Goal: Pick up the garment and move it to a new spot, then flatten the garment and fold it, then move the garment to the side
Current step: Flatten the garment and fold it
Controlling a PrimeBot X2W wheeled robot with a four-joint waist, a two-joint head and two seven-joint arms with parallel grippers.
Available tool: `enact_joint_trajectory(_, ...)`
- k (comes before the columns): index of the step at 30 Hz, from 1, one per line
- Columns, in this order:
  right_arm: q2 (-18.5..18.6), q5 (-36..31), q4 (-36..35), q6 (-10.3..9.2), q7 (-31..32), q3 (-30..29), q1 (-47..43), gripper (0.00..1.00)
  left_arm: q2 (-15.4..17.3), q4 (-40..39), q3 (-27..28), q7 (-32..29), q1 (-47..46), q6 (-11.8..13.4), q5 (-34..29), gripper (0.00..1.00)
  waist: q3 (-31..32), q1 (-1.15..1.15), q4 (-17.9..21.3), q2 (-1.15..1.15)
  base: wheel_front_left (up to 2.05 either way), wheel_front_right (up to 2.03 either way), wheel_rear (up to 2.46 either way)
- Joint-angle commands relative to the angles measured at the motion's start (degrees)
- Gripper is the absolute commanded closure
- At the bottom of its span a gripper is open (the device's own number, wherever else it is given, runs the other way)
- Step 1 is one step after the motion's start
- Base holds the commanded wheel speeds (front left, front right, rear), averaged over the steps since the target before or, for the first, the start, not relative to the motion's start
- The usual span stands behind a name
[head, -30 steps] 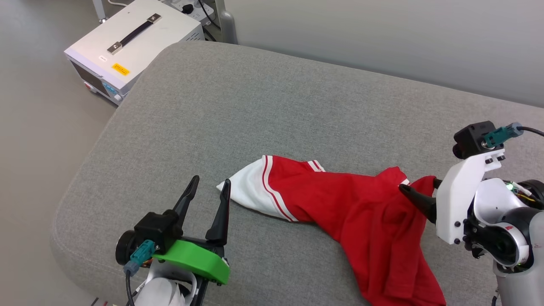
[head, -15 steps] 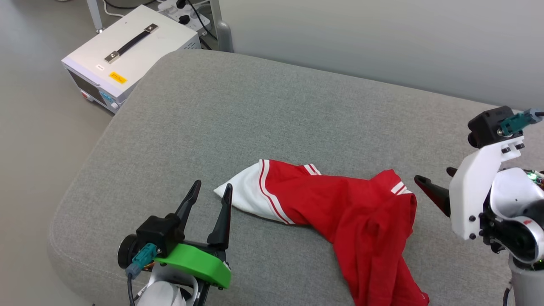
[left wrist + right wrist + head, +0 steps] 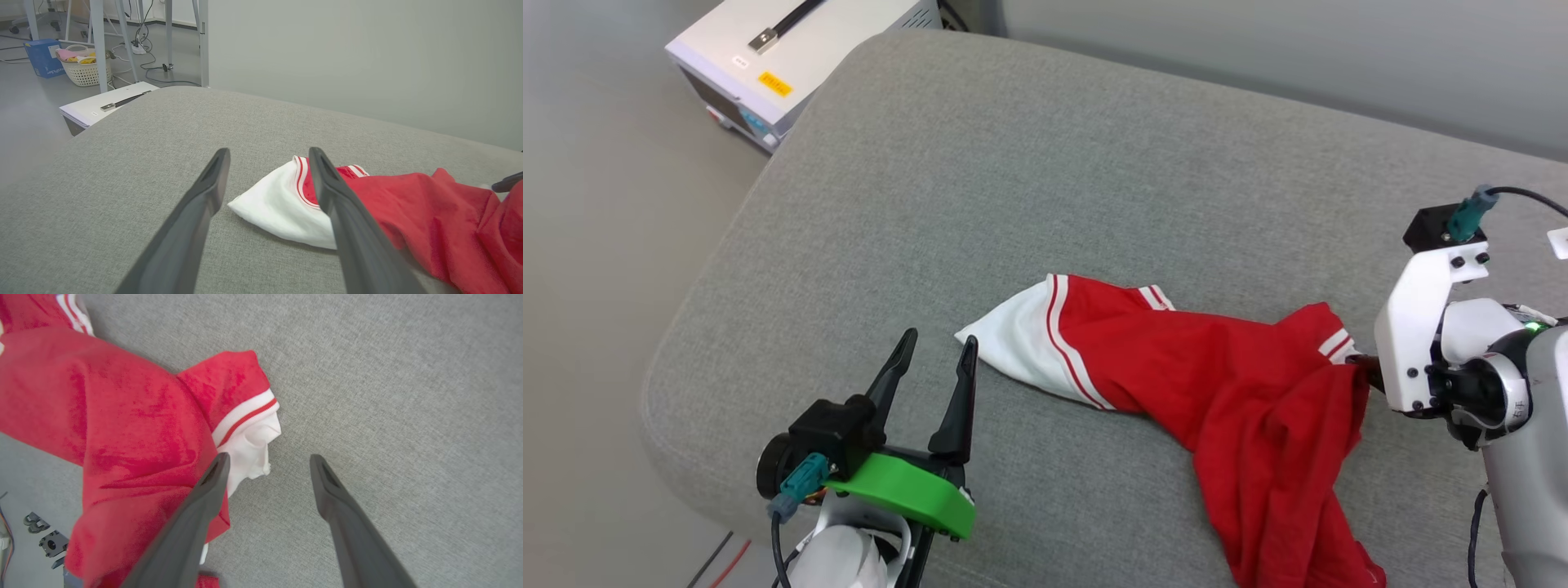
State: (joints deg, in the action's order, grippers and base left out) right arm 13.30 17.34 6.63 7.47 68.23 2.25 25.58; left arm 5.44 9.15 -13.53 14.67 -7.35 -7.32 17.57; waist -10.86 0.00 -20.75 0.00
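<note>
At the upper left of the head view a white metal equipment case (image 3: 768, 57) with a black strap handle stands on the floor, beside the rounded corner of a broad grey upholstered cushion (image 3: 1013, 180) with a coarse woven cover. At the lower left, the left jaws rise from a green plastic mount (image 3: 907, 494); their two long, tapered dark fingers (image 3: 956, 400) stand apart with nothing between them, the tips just short of the garment's white sleeve.

The garment (image 3: 1217, 384) lies crumpled on the cushion from lower centre to lower right. Its flat white sleeve (image 3: 1013, 355), edged with red-white stripes, points left, and the thin red body bunches into soft folds and trails down to the bottom edge.

At the right, the right jaws reach from a white bracket (image 3: 1409, 327) into the garment's red fold. In the right wrist view their fingers (image 3: 204, 502) are spread, one lying over the red fabric beside a second striped white sleeve (image 3: 249, 445), the other over bare grey weave, clamping nothing.
</note>
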Motion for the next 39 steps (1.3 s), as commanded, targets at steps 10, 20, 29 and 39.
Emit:
enact_joint_trajectory(10,1.66,0.58,8.87,0.02,-3.30,5.73,0.59,0.00,-1.17,-0.37,0.22,0.33,-2.02,-0.16,0.49,0.00,-3.98,0.00,-3.01,0.00,0.00,0.00,0.00)
enact_joint_trajectory(20,3.31,5.59,11.45,0.02,-6.17,10.60,-0.86,1.00,-1.50,-0.02,0.84,0.33,-2.02,-0.16,0.16,0.00,-3.83,0.00,-2.06,0.00,0.00,0.00,0.00)
enact_joint_trajectory(29,8.09,8.47,10.21,0.02,-11.02,11.96,-2.21,1.00,-0.84,0.23,1.72,0.33,-0.88,-0.16,-0.23,0.00,0.55,0.00,0.37,0.00,0.00,0.00,0.00)
enact_joint_trajectory(39,24.83,8.07,4.81,0.02,-10.84,10.52,-5.51,1.00,-0.36,-0.57,1.92,0.33,-0.09,-0.16,-0.16,0.00,0.99,0.00,4.15,0.00,0.00,0.00,0.00)
